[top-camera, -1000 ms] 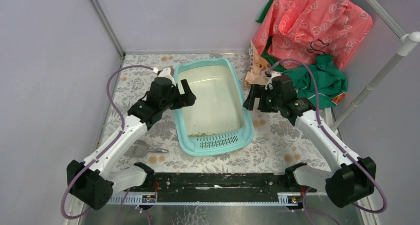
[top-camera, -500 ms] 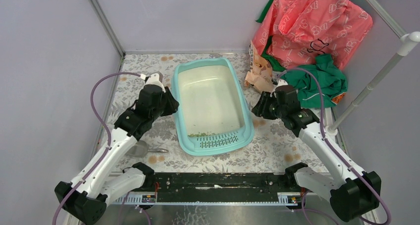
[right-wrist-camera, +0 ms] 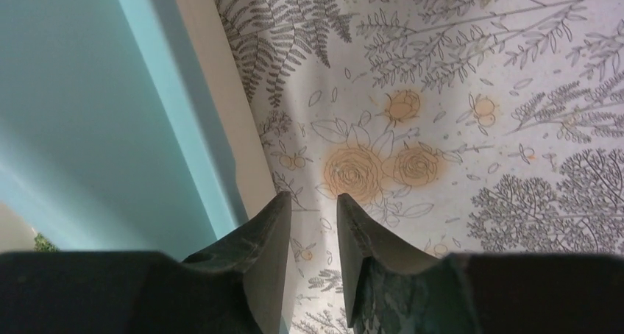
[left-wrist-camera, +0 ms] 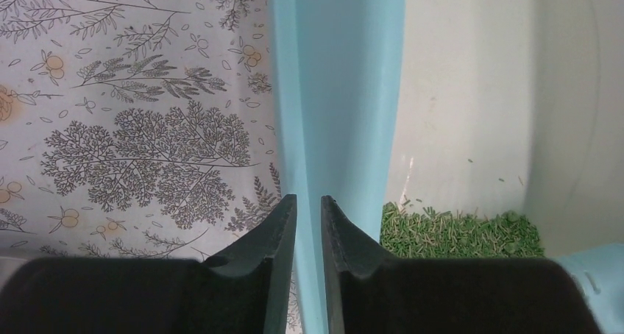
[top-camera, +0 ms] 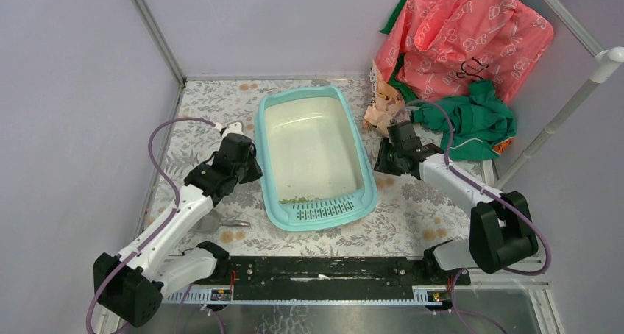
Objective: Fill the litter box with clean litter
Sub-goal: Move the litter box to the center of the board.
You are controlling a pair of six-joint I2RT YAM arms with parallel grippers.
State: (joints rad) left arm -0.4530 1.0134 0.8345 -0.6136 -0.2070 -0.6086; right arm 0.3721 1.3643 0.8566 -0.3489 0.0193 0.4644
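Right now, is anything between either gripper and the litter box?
Nothing visible. The left gripper hangs right over the litter box's left rim. The right gripper is just outside its right rim, with only patterned tablecloth beneath it.

Robot test cell, lab setup. Blank grey wall panels (top-camera: 73,91) on aluminium framing (top-camera: 153,32). Two arms (top-camera: 176,216) are bolted to a black rail (top-camera: 324,271) at the table's (top-camera: 412,224) near edge.
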